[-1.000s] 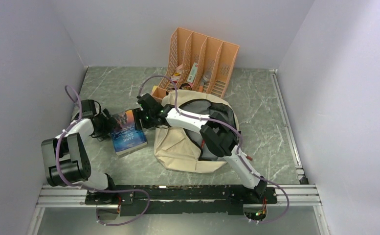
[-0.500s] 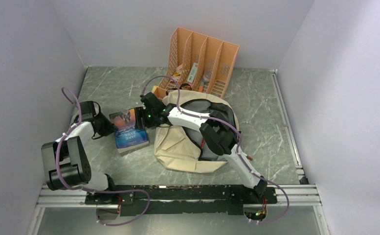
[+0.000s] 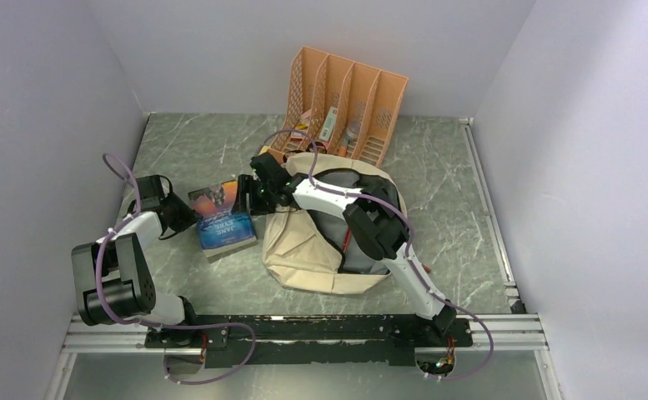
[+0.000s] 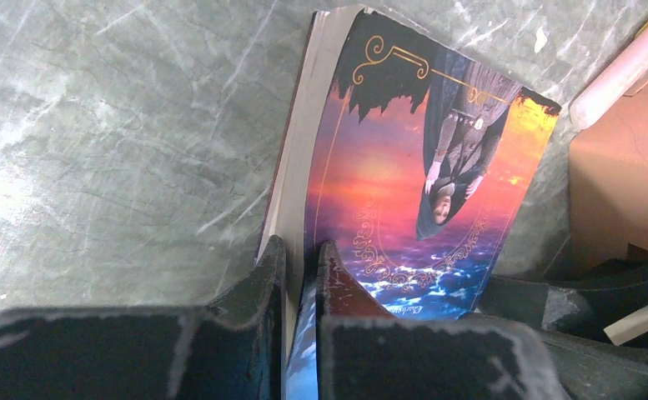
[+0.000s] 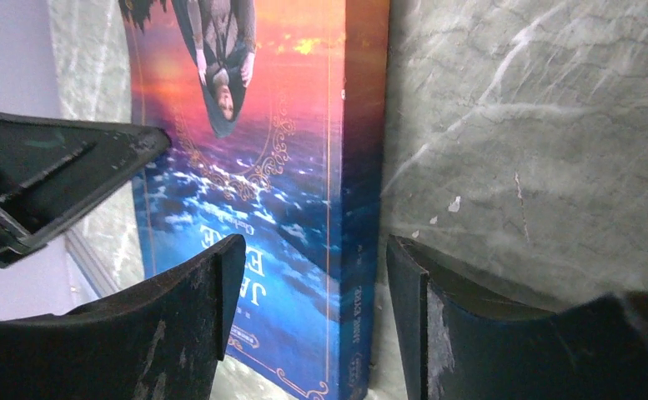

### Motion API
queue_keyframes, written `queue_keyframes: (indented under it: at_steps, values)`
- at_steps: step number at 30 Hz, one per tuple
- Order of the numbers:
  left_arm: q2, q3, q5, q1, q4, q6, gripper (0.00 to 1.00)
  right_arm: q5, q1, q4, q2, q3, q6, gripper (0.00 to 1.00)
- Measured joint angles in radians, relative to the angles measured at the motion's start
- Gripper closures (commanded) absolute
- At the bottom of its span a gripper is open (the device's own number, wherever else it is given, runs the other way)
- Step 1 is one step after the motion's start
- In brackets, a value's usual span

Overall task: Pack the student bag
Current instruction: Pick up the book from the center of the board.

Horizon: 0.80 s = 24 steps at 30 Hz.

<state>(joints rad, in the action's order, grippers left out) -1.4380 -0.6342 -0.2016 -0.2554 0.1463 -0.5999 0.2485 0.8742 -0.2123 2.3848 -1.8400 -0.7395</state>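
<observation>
Top external view shows me the tabletop [image 3: 445, 167] with the bag [image 3: 303, 250] slumped at its middle, mouth open to the dark lining, in front of the orange organizer [image 3: 349, 92]. Just left of the bag sits the book [image 3: 223, 218]. My left fingers [image 4: 266, 287] pinch its cover edge, I judge to lift it toward the bag. My right fingers [image 5: 187, 292] stand wide apart astride its spine, gripping nothing, probably to steady it.

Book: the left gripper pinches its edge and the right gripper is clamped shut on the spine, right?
Not quite. The left gripper does pinch the book, but the right gripper is open, jaws standing apart astride the spine; the right wrist view shows it.
</observation>
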Motion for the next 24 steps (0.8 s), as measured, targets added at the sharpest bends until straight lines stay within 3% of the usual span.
queue_keyframes:
  at_steps: [18,24]
  values:
    - [-0.014,0.015,0.017,0.0,-0.076,-0.013,0.95,0.178,-0.051,0.418,-0.011,0.186,-0.209,0.47]
    - [-0.013,0.021,0.026,0.0,-0.093,-0.008,0.95,0.216,-0.06,0.428,-0.011,0.179,-0.242,0.48]
